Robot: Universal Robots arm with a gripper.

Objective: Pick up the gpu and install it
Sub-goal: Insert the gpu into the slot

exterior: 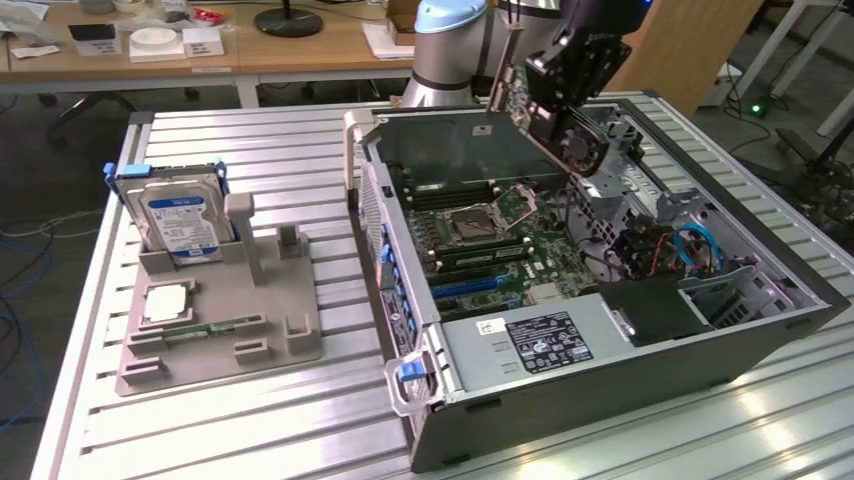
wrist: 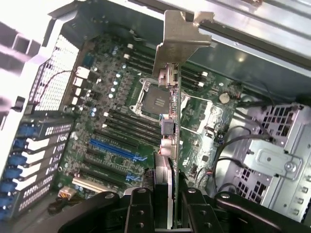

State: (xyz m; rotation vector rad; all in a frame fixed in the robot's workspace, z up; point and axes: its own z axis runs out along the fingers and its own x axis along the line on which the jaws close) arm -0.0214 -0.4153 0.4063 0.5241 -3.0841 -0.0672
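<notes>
1 gpu [exterior: 577, 140] jaws clamped on it, over 1 open computer case [exterior: 667, 378] | 1 hard drive [exterior: 180, 220] exterior view's left | slatted metal table [exterior: 267, 420] | wooden desk [exterior: 307, 55] far

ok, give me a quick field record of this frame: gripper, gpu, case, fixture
gripper: gripper shut on the gpu
gpu: held tilted above the motherboard, not in a slot; metal bracket end pointing away from the gripper
case: computer case lying on its side, open, board exposed
fixture: grey fixture on the exterior view's left of the case
hard drive: hard drive standing upright in the fixture
</notes>
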